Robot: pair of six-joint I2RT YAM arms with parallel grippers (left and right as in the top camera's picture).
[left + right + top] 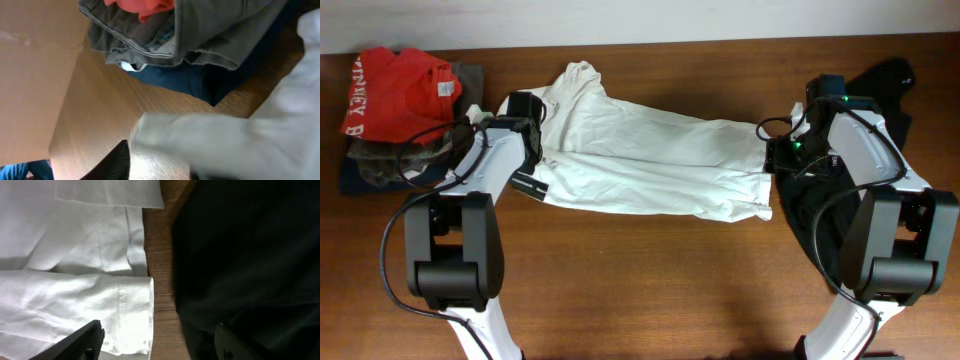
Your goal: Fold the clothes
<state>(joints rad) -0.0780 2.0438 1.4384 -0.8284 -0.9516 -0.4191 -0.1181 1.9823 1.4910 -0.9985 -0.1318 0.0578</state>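
The white T-shirt (650,160) lies folded into a long band across the middle of the table, with a black and white print showing at its left end. My left gripper (528,150) is over its left end. In the left wrist view the fingers (160,170) stand apart, with blurred white cloth (280,125) over the right one. My right gripper (778,155) is at the shirt's right end, open. Its fingers (160,342) straddle the shirt's hem (75,295) and the edge of the black garment (250,255). The black garment (825,215) lies crumpled under the right arm.
A stack at the far left holds a red garment (395,90) on grey (390,160) and navy (360,180) folded ones. It is close to the left gripper in the left wrist view, where the grey garment (210,35) lies above the navy one (200,80). Bare wood (650,280) lies in front.
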